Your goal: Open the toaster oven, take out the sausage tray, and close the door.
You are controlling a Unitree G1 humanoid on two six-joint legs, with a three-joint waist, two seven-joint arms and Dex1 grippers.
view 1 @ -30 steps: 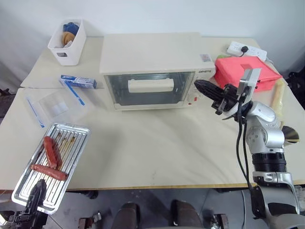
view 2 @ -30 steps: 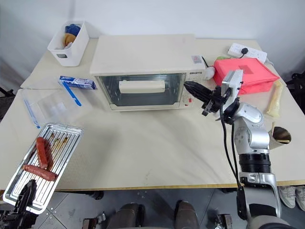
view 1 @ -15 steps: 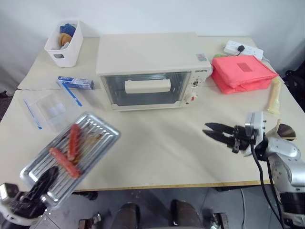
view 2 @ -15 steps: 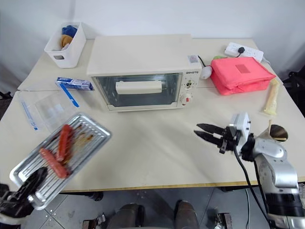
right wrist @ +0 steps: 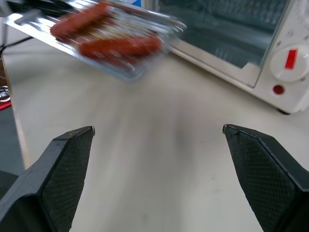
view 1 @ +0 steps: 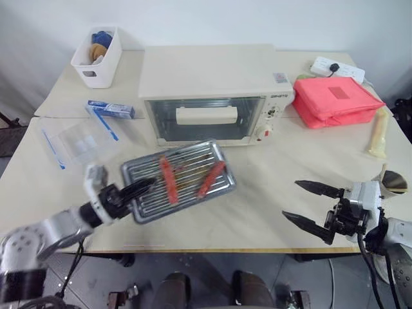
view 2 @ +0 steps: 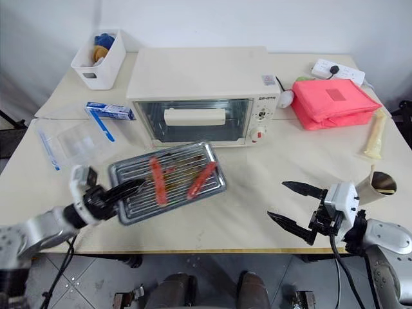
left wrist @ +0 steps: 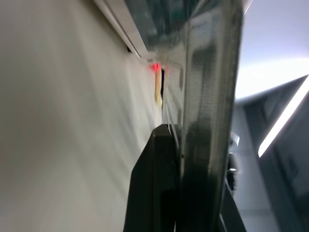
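The cream toaster oven [view 1: 212, 77] stands at the back middle of the table, its glass door [view 1: 206, 119] closed. In front of it the silver sausage tray [view 1: 183, 183] hangs over the table with two red sausages on it. My left gripper [view 1: 138, 188] is shut on the tray's left edge; in the left wrist view the tray's rim [left wrist: 207, 121] stands edge-on beside a black finger [left wrist: 157, 183]. My right gripper [view 1: 293, 199] is open and empty near the table's front right edge, pointing left toward the tray [right wrist: 106, 34] and the oven [right wrist: 231, 34].
A white bin [view 1: 96, 55] sits at the back left, with a blue box [view 1: 111, 108] and a clear plastic bag [view 1: 80, 141] nearer. A red pouch [view 1: 338, 102], a power strip [view 1: 335, 67], a cream tube [view 1: 380, 132] and a paper cup [view 1: 394, 183] lie on the right.
My left gripper has carried the tray from the table's front left corner up to the middle, in front of the oven. My right gripper drew back from the oven's right side and opened.
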